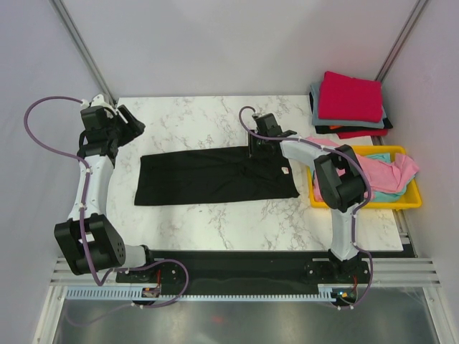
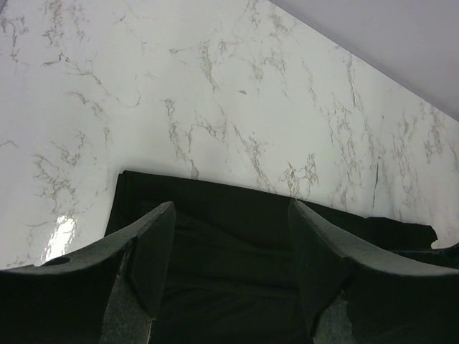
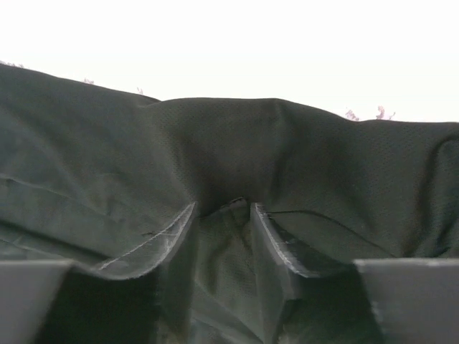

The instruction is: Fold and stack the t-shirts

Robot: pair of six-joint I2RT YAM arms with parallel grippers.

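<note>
Folding the soft black cotton t-shirt (image 1: 215,178), lying as a long band on the white marble tabletop (image 1: 193,118), we seem to be closing the right gripper near its far edge, while the left gripper (image 2: 229,215) hovers agape, needing to grasp the left end next.

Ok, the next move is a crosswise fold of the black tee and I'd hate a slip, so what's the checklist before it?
1. Right gripper holds the black t-shirt: not yet, still closing near its far edge.
2. Left gripper holds cloth: not ok, open, nothing between its fingers.
3. Shirt lies as a flat long strip: ok.
4. Folded stack apart from the shirt: ok, at the far right corner.
5. Every layer caught in the right pinch: cannot tell yet.
</note>
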